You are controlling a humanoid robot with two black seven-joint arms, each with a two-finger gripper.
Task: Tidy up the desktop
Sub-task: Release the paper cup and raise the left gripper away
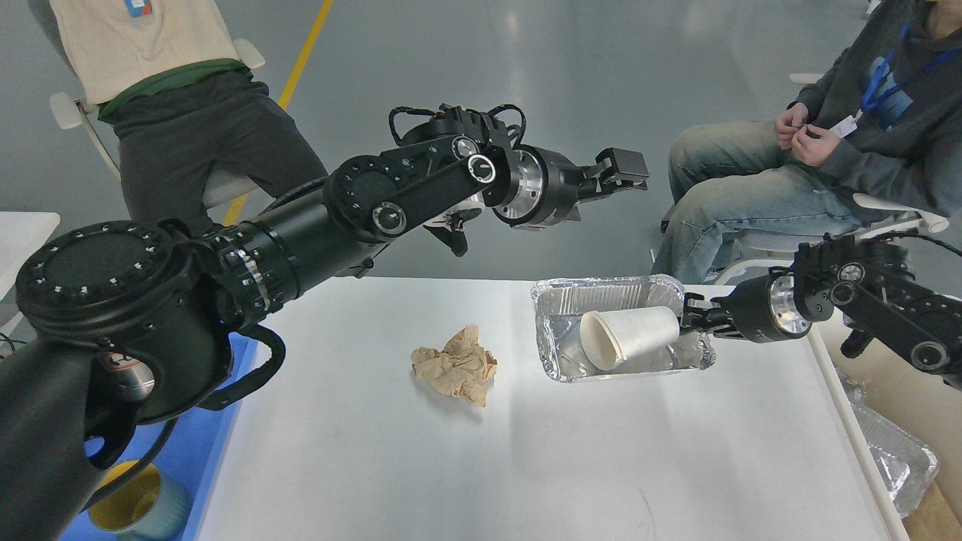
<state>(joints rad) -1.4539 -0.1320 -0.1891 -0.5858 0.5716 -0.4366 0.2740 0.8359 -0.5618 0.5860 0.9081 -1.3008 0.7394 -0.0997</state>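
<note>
My right gripper [688, 319] sits at the foil tray's [560, 297] right rim, apparently clamped on the rim with the cup [627, 336] lying inside. Left gripper [620, 169] hangs high, gap unreadable. Crumpled paper [456, 366] lies on the desktop [451, 466], left of the tray. Judged next: collect it.

On the wide white rectangular desktop [526, 466], a crumpled brown paper wad [457, 364] lies left of a rectangular foil tray [556, 297] at the far edge, in which a white paper cup [627, 338] lies on its side, apparently touching the right gripper [690, 317].
</note>
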